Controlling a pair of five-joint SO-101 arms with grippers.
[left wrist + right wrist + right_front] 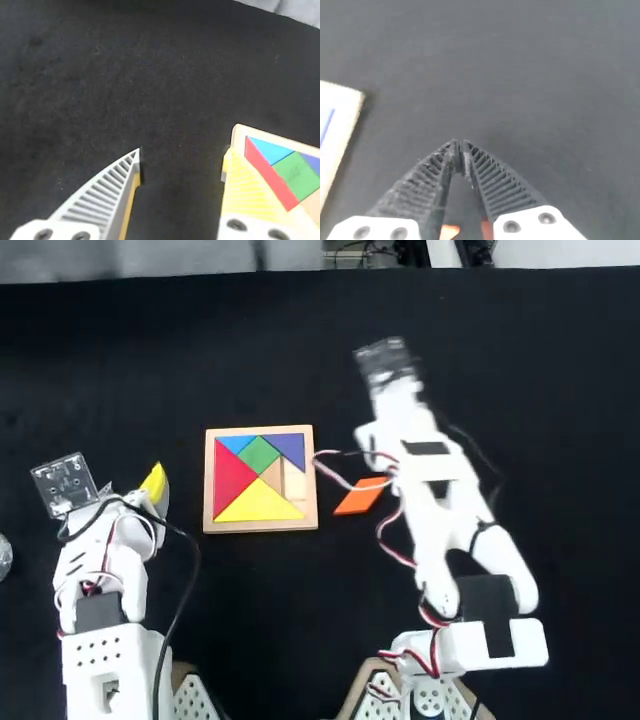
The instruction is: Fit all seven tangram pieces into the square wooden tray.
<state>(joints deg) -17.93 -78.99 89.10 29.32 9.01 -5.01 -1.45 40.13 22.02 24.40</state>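
I am looking down on the black tabletop with the square wooden tray at its centre. Six pieces are seated in it, and I take the strip along its 3 o'clock edge for a bare slot. My right arm lies on the tray's 3 o'clock side. The right gripper is clenched, tips together over bare tabletop, with nothing between them that I can make out. The left gripper is released and empty, just beside the tray's 9 o'clock edge. The orange piece lies flat on the tabletop near the tray's 3 o'clock edge, partly under the right arm, its long axis running 8 to 2 o'clock. I judge the right arm far the nearer. The piece seems to sit toward 6 o'clock from its fingertips, so I would draw back, open, then turn the piece toward 12–6 for the slot.
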